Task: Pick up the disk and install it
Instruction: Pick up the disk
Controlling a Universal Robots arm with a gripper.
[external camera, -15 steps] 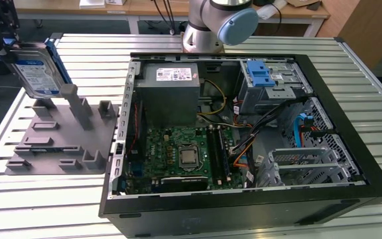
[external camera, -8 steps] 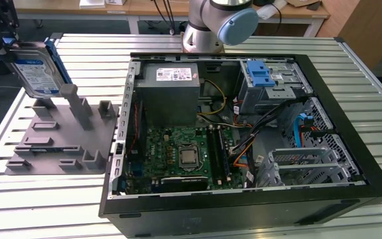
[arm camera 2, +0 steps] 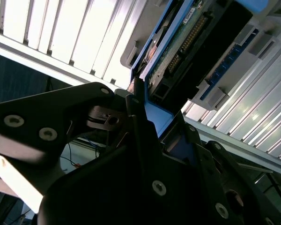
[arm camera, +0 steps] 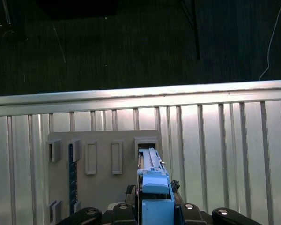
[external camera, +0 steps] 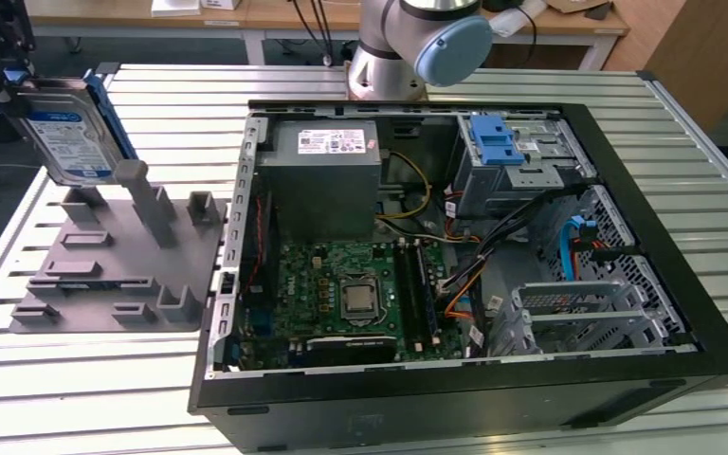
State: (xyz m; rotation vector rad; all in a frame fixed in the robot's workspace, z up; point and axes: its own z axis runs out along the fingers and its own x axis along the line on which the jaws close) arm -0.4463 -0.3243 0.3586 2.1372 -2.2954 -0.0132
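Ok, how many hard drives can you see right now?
1. The disk is held in the end effector, above the grey holder at the exterior view's left. Drive cages in the computer case may hide others.

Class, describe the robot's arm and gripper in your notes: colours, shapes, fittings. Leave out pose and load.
The arm is a silver-grey tube with a rounded joint closed by a pale blue cap. In the second wrist view the gripper is matt black, built of flat angular link plates fastened with small silver screw heads.
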